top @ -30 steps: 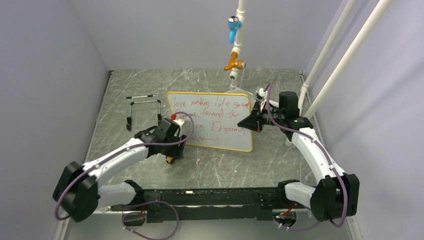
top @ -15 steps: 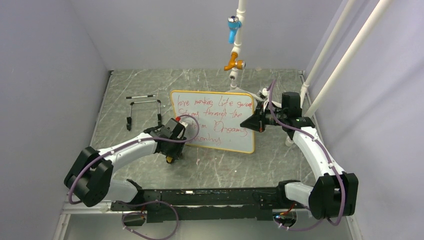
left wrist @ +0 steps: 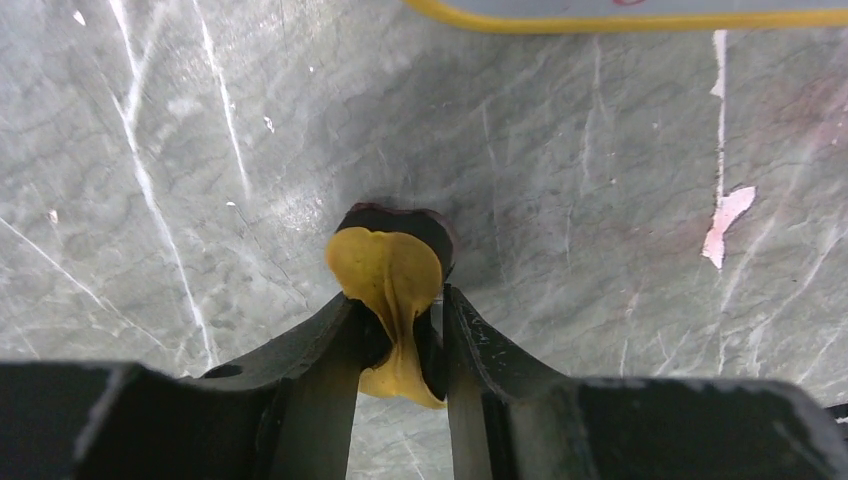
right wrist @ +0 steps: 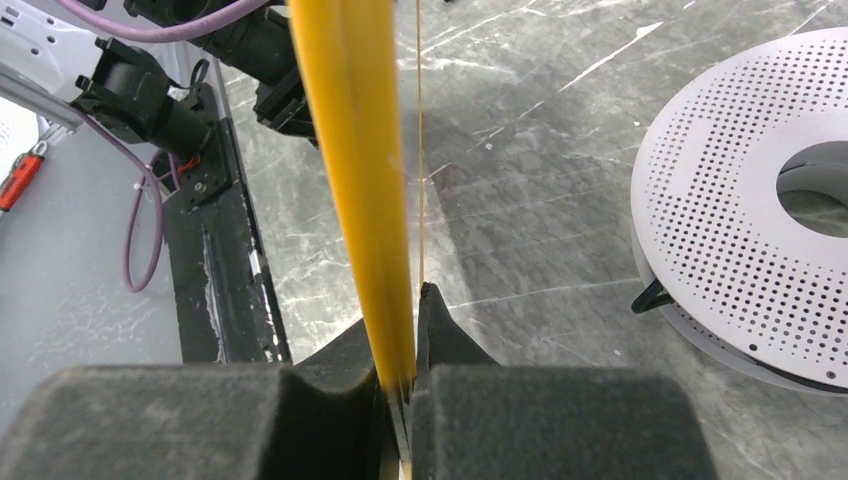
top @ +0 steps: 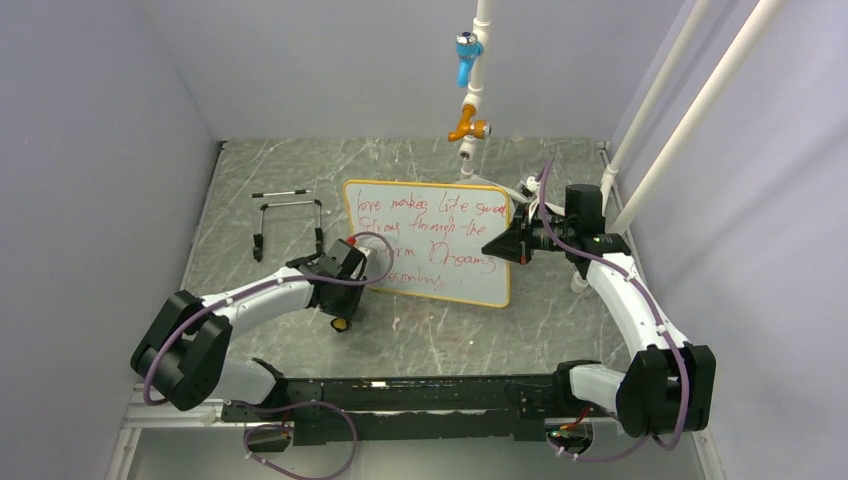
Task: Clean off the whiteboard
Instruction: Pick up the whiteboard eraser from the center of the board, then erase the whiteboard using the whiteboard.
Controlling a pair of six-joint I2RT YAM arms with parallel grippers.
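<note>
My left gripper (top: pixel 342 314) is clamped on a soft yellow pad (left wrist: pixel 385 272), tip down at the table (top: pixel 450 330). The whiteboard (top: pixel 430 240) is held up over mid-table, at 1 o'clock from that pad and just beside it. Its long axis runs 9-to-3 and its red writing is intact. My right gripper (top: pixel 503 246) pinches its 3 o'clock frame edge. The right arm is nearer the writing. I see no container.

Whiteboard (top: pixel 430 245) held above table (top: pixel 450 335), beyond left gripper (top: pixel 343 318).
</note>
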